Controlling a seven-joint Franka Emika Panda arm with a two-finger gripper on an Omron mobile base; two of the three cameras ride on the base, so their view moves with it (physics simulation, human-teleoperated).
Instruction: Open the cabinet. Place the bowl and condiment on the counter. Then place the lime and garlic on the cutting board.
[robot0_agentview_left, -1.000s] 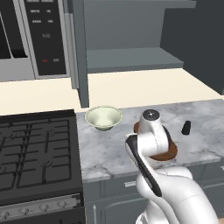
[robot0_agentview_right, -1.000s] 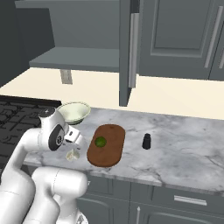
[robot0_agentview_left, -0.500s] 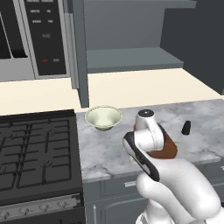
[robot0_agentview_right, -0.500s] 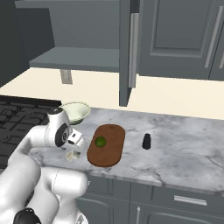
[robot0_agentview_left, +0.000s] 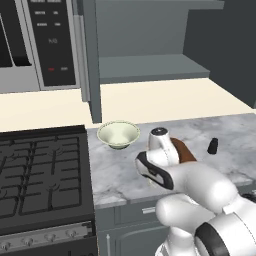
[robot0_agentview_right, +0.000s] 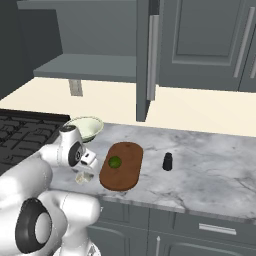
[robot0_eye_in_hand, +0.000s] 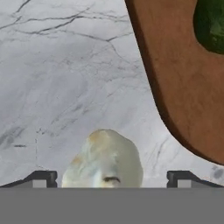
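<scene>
Lowered since before, wide-open end effector (robot0_eye_in_hand: 111, 177) astride garlic (robot0_eye_in_hand: 104, 158) beside cutting board (robot0_eye_in_hand: 183, 92) with lime (robot0_eye_in_hand: 212, 24).

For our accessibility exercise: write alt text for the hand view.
The garlic lies on the marbled counter between the open gripper's fingertips. The cutting board runs along the right, with the lime on it.

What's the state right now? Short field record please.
cabinet: open, shelf bare
bowl: on counter
condiment: upright on counter
lime: on cutting board
garlic: on counter beside board, not yet placed
pincer: open, straddling garlic
</scene>
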